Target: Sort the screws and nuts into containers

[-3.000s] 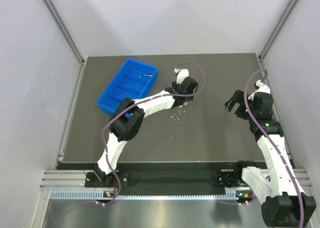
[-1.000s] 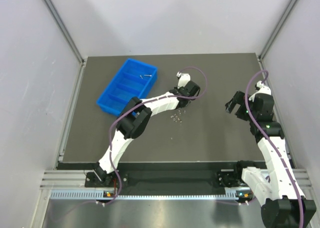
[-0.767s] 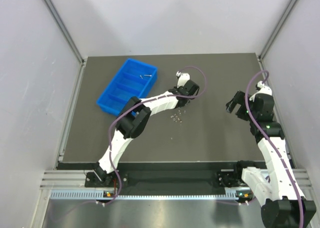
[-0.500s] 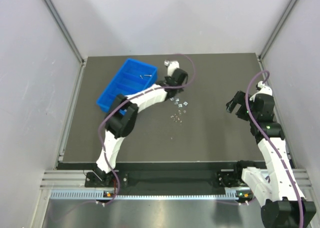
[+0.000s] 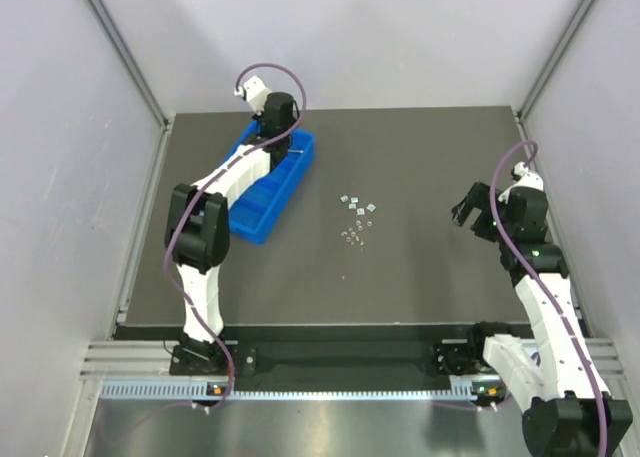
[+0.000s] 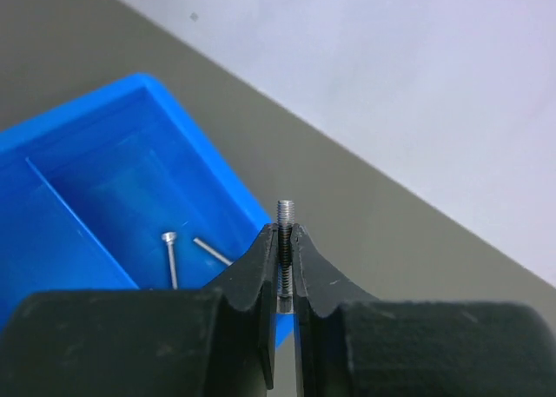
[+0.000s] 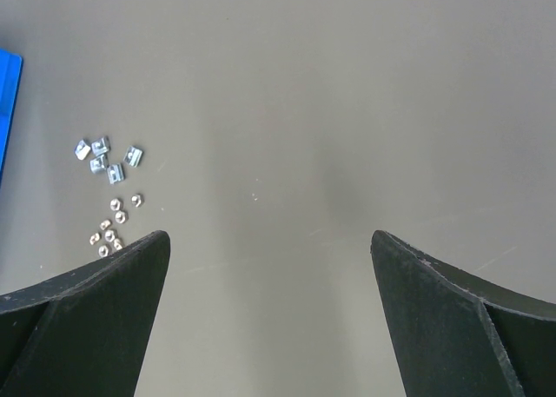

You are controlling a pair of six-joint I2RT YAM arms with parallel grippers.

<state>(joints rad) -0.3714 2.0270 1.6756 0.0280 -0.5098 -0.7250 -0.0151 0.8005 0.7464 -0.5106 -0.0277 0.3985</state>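
The screw (image 6: pixel 285 234) sits upright, pinched between the narrow-closed fingers of my left tool (image 6: pixel 284 232), its threaded tip poking above them. It hangs over the far end of the blue tray (image 6: pixel 104 175). Only my left wrist view shows this. From above, that tool is a dark lump over the tray's far end and the screw cannot be made out. The wrist view also shows two more screws (image 6: pixel 170 258) lying loose in the tray's end compartment, beside a cross wall, so I count three screws in all. The nuts (image 7: pixel 109 158) show best from my right wrist. There I count about five larger squarish pieces in a tight cluster, with some eight smaller ones strung out just below them. All of them lie on the table (image 5: pixel 430 157) to the right of the tray and well apart from it. My right tool (image 7: pixel 269 237) hangs spread wide over bare table with nothing between its fingers. Half a second ago my left arm reached over the table just past the tray's far right corner, close to the nuts, and it has since swung left over the tray. My right arm has not moved.
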